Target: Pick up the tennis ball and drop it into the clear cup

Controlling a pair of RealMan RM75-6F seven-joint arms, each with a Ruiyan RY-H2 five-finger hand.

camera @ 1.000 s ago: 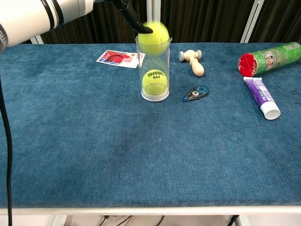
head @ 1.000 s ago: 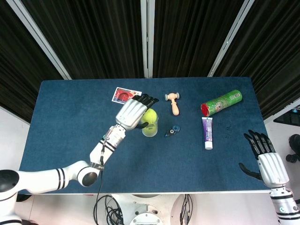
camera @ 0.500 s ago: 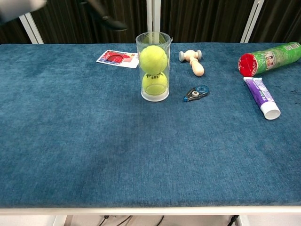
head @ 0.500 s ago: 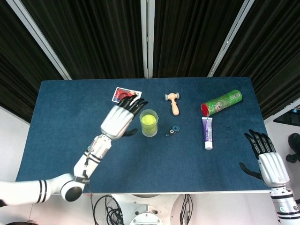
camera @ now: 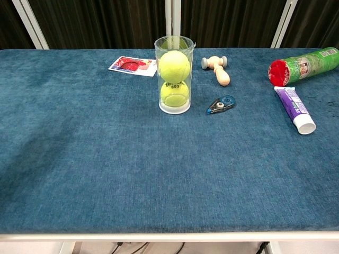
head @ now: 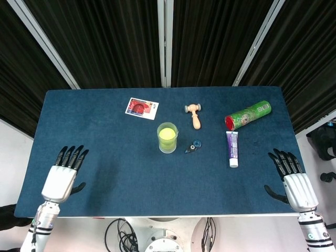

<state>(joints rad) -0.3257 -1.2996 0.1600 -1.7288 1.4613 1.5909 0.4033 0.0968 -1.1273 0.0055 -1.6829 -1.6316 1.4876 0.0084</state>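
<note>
The clear cup [head: 167, 143] [camera: 173, 103] stands upright in the middle of the blue table. Two yellow tennis balls are stacked inside it, the upper tennis ball [camera: 174, 66] resting on the lower one [camera: 174, 93]; from above only the top tennis ball [head: 167, 134] shows. My left hand [head: 64, 176] hovers at the table's front left corner, fingers spread, holding nothing. My right hand [head: 291, 180] is at the front right edge, fingers also apart and empty. Neither hand shows in the chest view.
A red-and-white card [head: 142, 108] lies behind the cup. A small wooden mallet [head: 194, 115], a blue correction-tape dispenser [head: 193, 147], a purple tube [head: 232, 148] and a green canister [head: 248, 115] lie to the cup's right.
The ball dropped from my left hand into the cup onto the other ball. My left arm then pulled back from the cup to the table's front left corner. The right hand barely moved.
</note>
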